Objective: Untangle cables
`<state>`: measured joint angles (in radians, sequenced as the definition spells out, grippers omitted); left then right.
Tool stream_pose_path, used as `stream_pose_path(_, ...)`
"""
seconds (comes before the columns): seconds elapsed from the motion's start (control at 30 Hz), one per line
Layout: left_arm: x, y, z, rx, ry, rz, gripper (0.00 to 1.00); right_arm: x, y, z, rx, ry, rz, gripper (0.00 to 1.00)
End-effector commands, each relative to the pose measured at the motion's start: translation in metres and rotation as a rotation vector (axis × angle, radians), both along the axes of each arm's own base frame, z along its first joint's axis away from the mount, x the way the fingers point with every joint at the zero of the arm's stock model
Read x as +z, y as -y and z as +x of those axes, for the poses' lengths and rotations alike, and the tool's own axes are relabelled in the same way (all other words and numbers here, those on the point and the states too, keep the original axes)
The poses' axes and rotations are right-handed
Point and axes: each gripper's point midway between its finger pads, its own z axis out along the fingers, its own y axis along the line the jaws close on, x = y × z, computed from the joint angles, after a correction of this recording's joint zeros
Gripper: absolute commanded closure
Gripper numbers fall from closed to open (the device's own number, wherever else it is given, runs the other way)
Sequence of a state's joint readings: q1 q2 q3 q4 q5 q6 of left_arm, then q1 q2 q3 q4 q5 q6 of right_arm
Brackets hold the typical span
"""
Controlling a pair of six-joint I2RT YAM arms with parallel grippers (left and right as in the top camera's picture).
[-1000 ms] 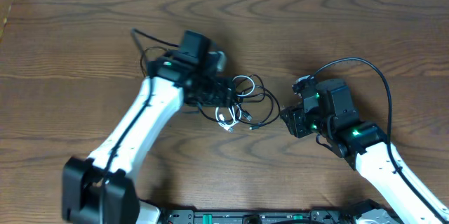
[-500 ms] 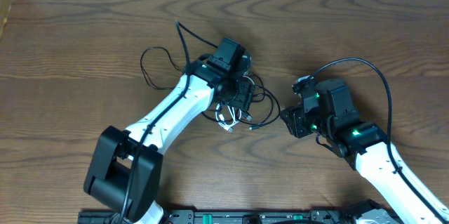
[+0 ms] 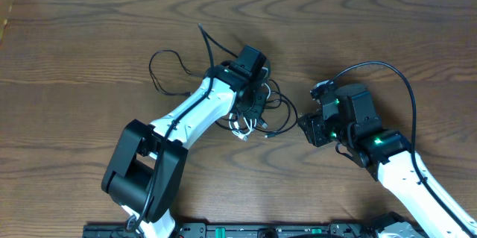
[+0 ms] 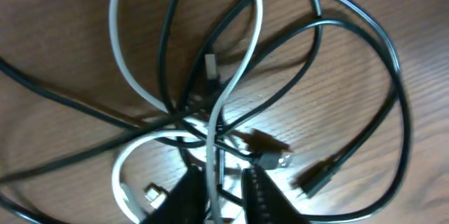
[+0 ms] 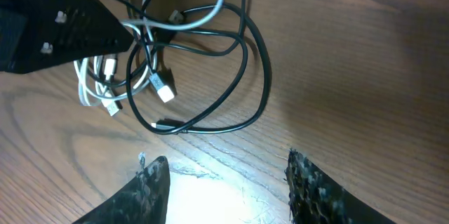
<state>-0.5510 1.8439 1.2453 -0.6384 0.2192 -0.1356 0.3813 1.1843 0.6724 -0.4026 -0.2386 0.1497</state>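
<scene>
Left wrist: left tool [image 4: 221, 178] pinches white cable [image 4: 258, 20], jaws nearly closed; right tool [image 5: 224, 164] gapes wide, empty.

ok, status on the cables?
Left pincer straddles the white cable at the knot, grip unclear. Right pincer open, empty, beside the tangle. Black cable looped through the white one, not separated. Nothing else in the way.

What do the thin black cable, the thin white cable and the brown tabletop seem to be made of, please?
Thin black cable: likely rubbery plastic sheath, slightly glossy; bends in smooth loops.
Thin white cable: similar plastic, satin sheen.
Brown tabletop: wood or wood-look laminate, smooth; grain pattern, soft light reflection.
</scene>
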Motion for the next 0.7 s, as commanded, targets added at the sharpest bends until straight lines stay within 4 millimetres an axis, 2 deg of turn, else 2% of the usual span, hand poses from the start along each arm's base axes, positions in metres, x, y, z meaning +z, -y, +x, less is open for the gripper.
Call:
stream_pose_path(0.0,0.015,0.012,-0.002,-0.021,-0.001,-0.068,0.92,0.0,-0.002,-0.002,0.002,-0.01,0.009,0.5)
stream_pose_path(0.1,0.037,0.016,0.002,-0.023,0.029,-0.124,0.93,-0.001,-0.002,-0.003,0.002,-0.013,0.007,0.5)
stream_pose_path(0.17,0.062,0.019,0.007,-0.021,0.074,-0.173,0.93,-0.001,-0.002,-0.003,0.002,-0.016,0.006,0.5)
stream_pose_path(0.23,0.095,0.022,0.012,-0.026,0.132,-0.246,0.93,-0.001,-0.002,-0.003,0.002,-0.016,0.006,0.5)
stream_pose_path(0.37,0.174,0.022,0.021,0.02,0.28,-0.415,0.93,-0.001,-0.002,-0.002,0.002,-0.012,0.008,0.5)
stream_pose_path(0.5,0.248,0.023,0.018,0.049,0.414,-0.608,0.93,0.004,-0.009,-0.002,0.025,-0.004,0.042,0.5)
stream_pose_path(0.63,0.302,0.022,0.008,0.055,0.517,-0.737,0.93,0.02,-0.035,-0.009,0.169,0.028,0.156,0.49)
stream_pose_path(0.67,0.306,0.021,0.006,0.058,0.524,-0.746,0.93,0.024,-0.041,-0.012,0.212,0.037,0.183,0.49)
